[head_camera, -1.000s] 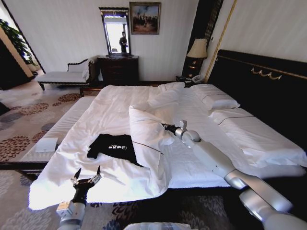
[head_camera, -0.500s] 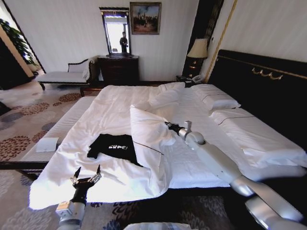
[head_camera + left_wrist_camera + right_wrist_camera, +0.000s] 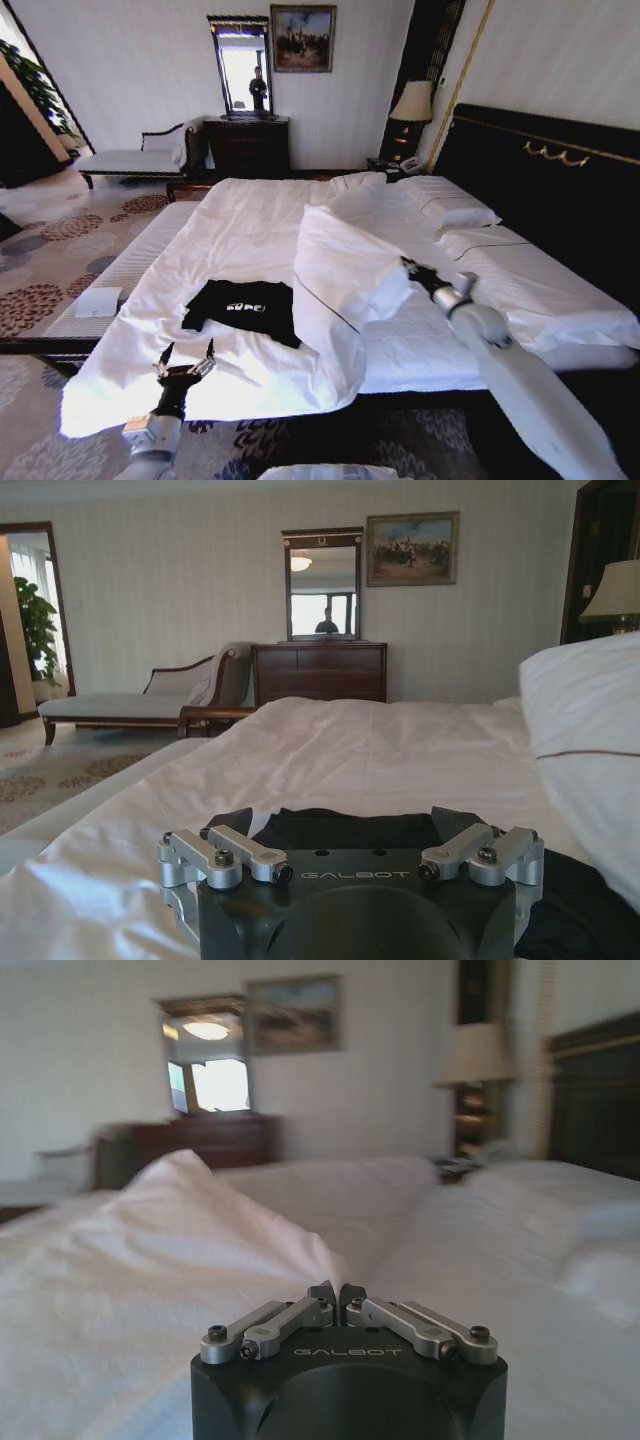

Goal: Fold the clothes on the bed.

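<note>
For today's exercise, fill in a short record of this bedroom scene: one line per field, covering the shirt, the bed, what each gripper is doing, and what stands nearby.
shirt: black T-shirt lying flat near the foot of the bed, not yet folded
bed: wide white bed with dark headboard
right gripper: right gripper shut on a fold of the white duvet, holding it up beside the shirt
left gripper: left gripper open, above the bed's near edge, short of the shirt
nearby: dresser with mirror, lamp
</note>
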